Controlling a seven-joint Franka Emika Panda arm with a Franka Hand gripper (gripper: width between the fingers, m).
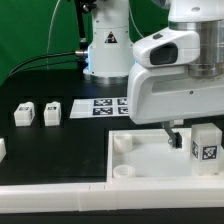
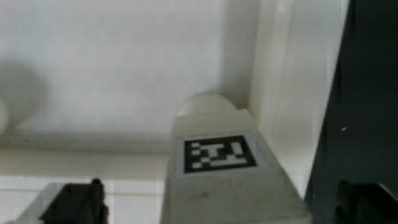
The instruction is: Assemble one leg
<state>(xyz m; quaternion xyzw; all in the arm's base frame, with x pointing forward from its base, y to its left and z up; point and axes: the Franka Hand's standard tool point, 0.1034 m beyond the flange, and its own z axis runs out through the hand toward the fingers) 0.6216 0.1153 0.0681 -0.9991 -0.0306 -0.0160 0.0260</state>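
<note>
A white leg (image 1: pixel 205 146) with a black-and-white tag stands upright on the flat white tabletop (image 1: pixel 150 168), near its corner at the exterior view's right. My gripper (image 1: pixel 189 143) hangs over it with one dark finger (image 1: pixel 175 136) showing beside the leg. In the wrist view the leg (image 2: pixel 224 150) stands between my fingers (image 2: pixel 75 200). There is a gap on one side, and the other finger is close to the leg. The gripper (image 2: pixel 221 208) is open around the leg. Two more legs (image 1: pixel 24 114) (image 1: pixel 52 112) lie on the black table at the exterior view's left.
The marker board (image 1: pixel 104 105) lies behind the tabletop. The robot's white base (image 1: pixel 106 45) stands at the back. A white piece (image 1: pixel 2 148) shows at the left edge. A long white bar (image 1: pixel 50 192) runs along the front. The tabletop's raised rim (image 2: pixel 285 60) runs beside the leg.
</note>
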